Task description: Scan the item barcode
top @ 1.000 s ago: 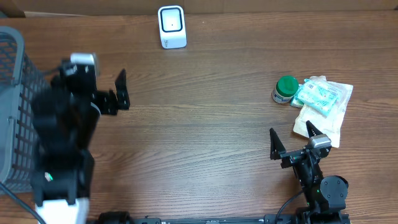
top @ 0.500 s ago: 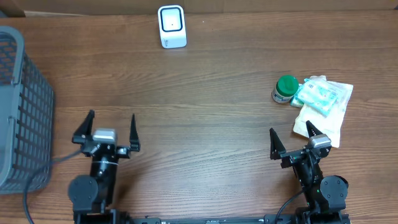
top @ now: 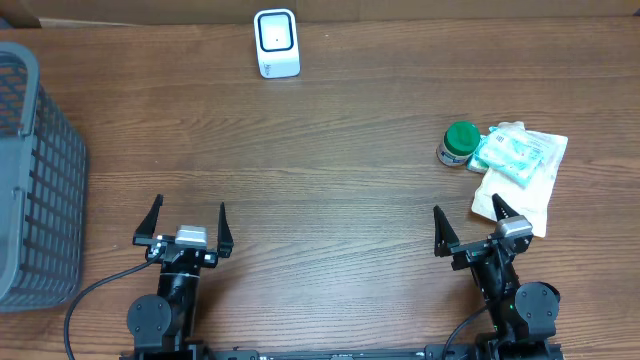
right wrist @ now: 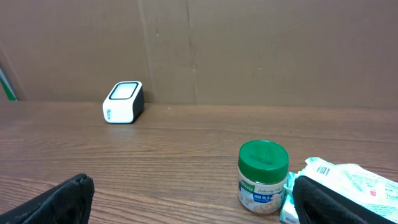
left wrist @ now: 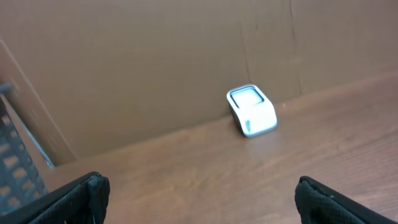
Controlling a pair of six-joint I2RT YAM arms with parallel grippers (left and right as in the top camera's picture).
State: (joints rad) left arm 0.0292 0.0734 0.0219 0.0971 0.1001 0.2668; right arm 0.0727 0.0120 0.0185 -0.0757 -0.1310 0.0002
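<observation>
Jar axis: the jar (top: 459, 143) stands upright with its long axis vertical. The green lid is on top, and the printed label faces the right wrist camera (right wrist: 263, 177).
Jar look: a small, squat jar with a round green lid. Its pale label carries a green logo and a dark blue band.
Jar place: on the right side of the table (top: 330, 180), beyond the right gripper (top: 468, 222) and well apart from it.
Teal packet: the teal packet (top: 512, 155) lies flat just to the right of the jar, its long side slanting a little across the table. It is white and teal with crinkled edges. Whether it touches the jar cannot be told.
White pouch: the white pouch (top: 520, 200) lies flat, partly under the teal packet, and reaches toward the right gripper's outer finger.
Scanner: the scanner (top: 276, 43) is a small white block with a dark-framed window on its upper face. It stands at the far edge by the cardboard wall (left wrist: 155, 62), well apart from the jar.
Right gripper fingers: spread wide and holding nothing, seen low in the right wrist view (right wrist: 193, 196).
Left gripper fingers: the left gripper (top: 186, 222) also has its fingers spread wide and empty, at the near left of the table.
Basket: the grey mesh basket (top: 40, 180) sits at the far left, cut off by the frame edge.
Hard to make out: no barcode can be picked out on any item but the teal packet, and the label print is too small to read. The teal packet is cut off at the right edge of the right wrist view.
</observation>
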